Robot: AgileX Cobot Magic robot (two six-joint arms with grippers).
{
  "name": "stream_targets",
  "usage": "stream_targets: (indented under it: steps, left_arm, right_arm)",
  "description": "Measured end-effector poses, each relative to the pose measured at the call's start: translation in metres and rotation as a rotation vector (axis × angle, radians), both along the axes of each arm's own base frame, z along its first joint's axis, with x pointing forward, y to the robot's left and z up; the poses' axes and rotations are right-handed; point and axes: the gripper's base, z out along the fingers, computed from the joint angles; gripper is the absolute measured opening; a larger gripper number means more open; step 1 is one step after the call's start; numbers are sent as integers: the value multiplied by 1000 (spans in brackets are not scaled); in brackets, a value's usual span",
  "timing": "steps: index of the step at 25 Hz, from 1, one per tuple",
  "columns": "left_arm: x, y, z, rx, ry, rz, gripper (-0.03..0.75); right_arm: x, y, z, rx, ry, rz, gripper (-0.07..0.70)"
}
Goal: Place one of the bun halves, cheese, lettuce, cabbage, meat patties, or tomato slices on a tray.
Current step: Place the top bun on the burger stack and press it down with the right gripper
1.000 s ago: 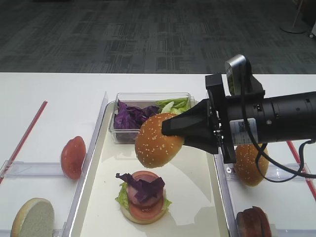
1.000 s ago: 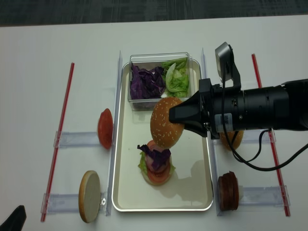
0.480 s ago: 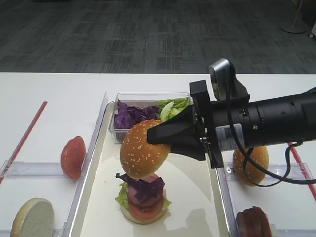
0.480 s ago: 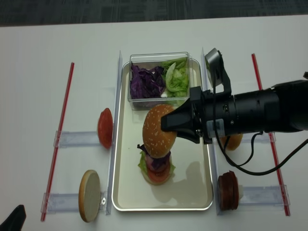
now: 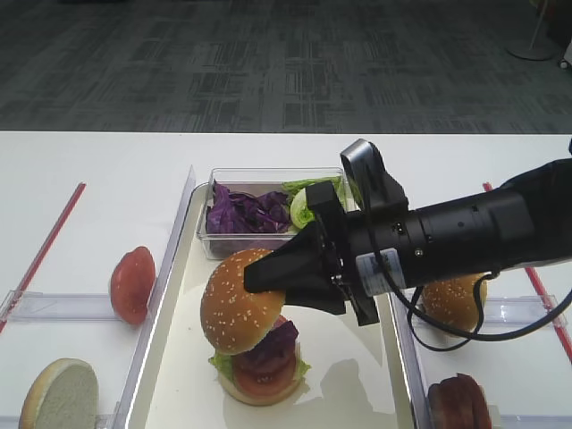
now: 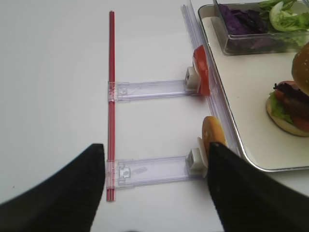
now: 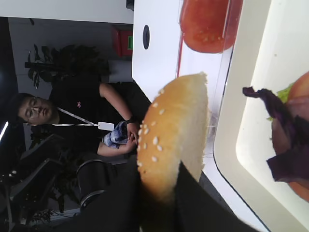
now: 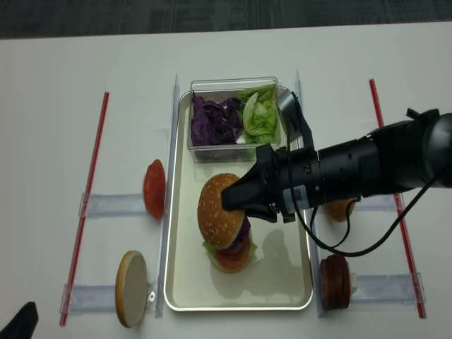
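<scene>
My right gripper (image 5: 268, 278) is shut on a sesame bun top (image 5: 238, 302), gripping its right edge. The bun top (image 8: 219, 219) hangs tilted just above a stack (image 5: 259, 368) of bun base, lettuce, tomato, patty and purple cabbage on the cream tray (image 5: 349, 357). In the right wrist view the bun top (image 7: 174, 140) stands on edge between the dark fingers, with the stack (image 7: 289, 145) to its right. My left gripper (image 6: 154, 193) is open and holds nothing, well above the table left of the tray (image 6: 251, 96).
A clear tub with cabbage (image 8: 217, 120) and lettuce (image 8: 260, 113) sits at the tray's far end. On holders left of the tray are a tomato slice (image 8: 154, 188) and a pale bun half (image 8: 131, 287). To the right are the twin bun top (image 8: 340, 208) and meat patties (image 8: 335, 280).
My right gripper has carried the bun top left and down, from mid-tray height to just over the stack. The left gripper has not moved.
</scene>
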Motion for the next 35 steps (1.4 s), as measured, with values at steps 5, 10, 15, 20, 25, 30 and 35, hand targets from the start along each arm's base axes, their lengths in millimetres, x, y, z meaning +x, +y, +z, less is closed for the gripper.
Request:
stream_targets:
  steps: [5,10,15,20,25,30,35]
  left_arm:
    - [0,0,0,0,0,0,436]
    - [0,0,0,0,0,0,436]
    - [0,0,0,0,0,0,435]
    - [0,0,0,0,0,0,435]
    - [0,0,0,0,0,0,435]
    - [0,0,0,0,0,0,435]
    - [0,0,0,0,0,0,435]
  right_arm:
    - [2,1,-12,-17,11,8,169]
    - [4,2,-23,-27,15,8,169]
    - [5,2,-29,-32,12,9,169]
    - [6,2,-38,-43,26,12,169]
    - [6,2,-40,-45,11,15,169]
    - [12,-6,-40,-45,19,-22,169]
    - [13,-10,-41,-54,39,-20,169]
